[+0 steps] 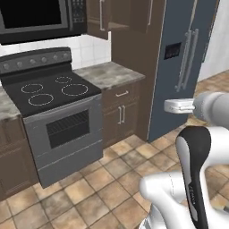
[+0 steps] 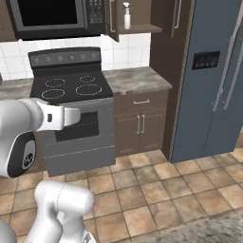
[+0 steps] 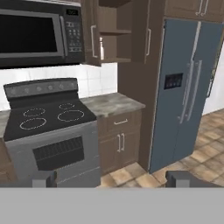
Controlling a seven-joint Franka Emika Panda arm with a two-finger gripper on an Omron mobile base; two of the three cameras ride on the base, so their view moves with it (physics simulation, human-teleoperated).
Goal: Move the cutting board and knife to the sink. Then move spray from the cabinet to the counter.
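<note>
The spray (image 2: 126, 15), a slim white bottle, stands upright on the shelf of the open cabinet (image 2: 140, 27), to the right of the microwave. In the hand view the spray (image 3: 102, 48) peeks out beside the cabinet's open door (image 3: 90, 35). Below lies a short stretch of counter (image 2: 135, 79) between stove and fridge. My gripper (image 3: 113, 179) hangs in mid-air over the floor, well short of the counter (image 3: 111, 104), facing the cabinet with its jaws wide apart and nothing between them. The cutting board, knife and sink are out of view.
A black stovetop (image 2: 71, 88) with an oven below sits left of the counter. The black microwave (image 2: 52, 16) hangs above it. A tall grey-blue fridge (image 2: 213, 76) stands at the right. Drawer and doors (image 2: 140, 123) lie under the counter. Tiled floor (image 2: 156, 190) lies in front.
</note>
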